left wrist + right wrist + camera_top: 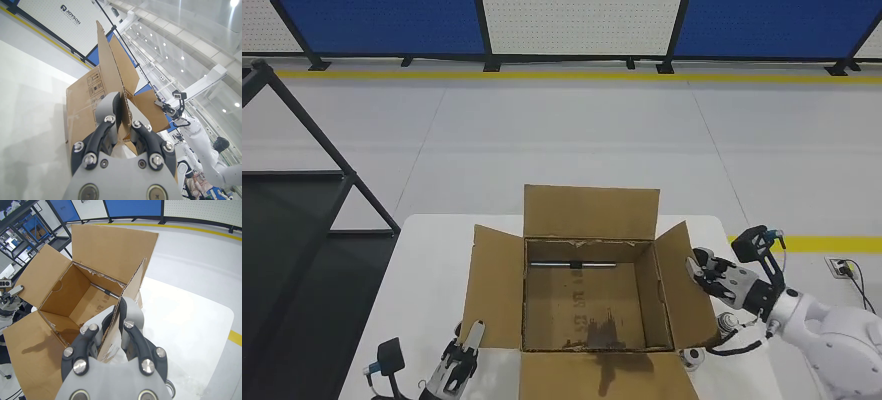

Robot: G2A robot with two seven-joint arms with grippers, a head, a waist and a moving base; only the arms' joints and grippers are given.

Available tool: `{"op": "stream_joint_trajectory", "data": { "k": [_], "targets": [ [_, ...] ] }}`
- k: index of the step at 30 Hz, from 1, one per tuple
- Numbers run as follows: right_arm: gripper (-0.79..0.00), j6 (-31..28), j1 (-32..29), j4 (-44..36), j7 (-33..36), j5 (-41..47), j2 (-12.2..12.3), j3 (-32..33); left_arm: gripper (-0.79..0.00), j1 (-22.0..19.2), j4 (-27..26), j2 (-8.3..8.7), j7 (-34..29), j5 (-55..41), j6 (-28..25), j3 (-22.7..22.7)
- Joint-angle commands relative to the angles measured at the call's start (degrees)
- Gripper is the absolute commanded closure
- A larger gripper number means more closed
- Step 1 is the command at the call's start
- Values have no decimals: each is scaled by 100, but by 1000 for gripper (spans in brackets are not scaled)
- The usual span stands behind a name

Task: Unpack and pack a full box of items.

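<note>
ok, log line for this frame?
box open | left end effector shut on left flap | right end effector shut on right flap | rod inside

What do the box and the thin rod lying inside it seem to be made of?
Cardboard box: brown corrugated cardboard, matte; the cut flap edges show the wavy inner layer. Rod: probably polished metal, since it is silvery with bright highlights; its dark band could be rubber or plastic.
</note>
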Motion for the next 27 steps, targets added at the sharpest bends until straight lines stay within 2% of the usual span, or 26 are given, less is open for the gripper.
{"op": "stream_joint_trajectory", "data": {
  "k": [1, 7, 12, 20, 27],
  "targets": [
    [0, -20, -30, -9, -29, -11, -3, 23, 0, 0, 0, 0, 0, 0, 0, 0],
    [0, -117, -94, -49, -192, -47, -20, 82, 0, 0, 0, 0, 0, 0, 0, 0],
    [0, -419, -209, -104, -431, -262, -29, 125, 0, 0, 0, 0, 0, 0, 0, 0],
    [0, -315, -248, -147, -451, -378, -58, 105, 0, 0, 0, 0, 0, 0, 0, 0],
    [0, -741, -366, -216, -781, -666, -70, 180, 0, 0, 0, 0, 0, 0, 0, 0]
  ]
}}
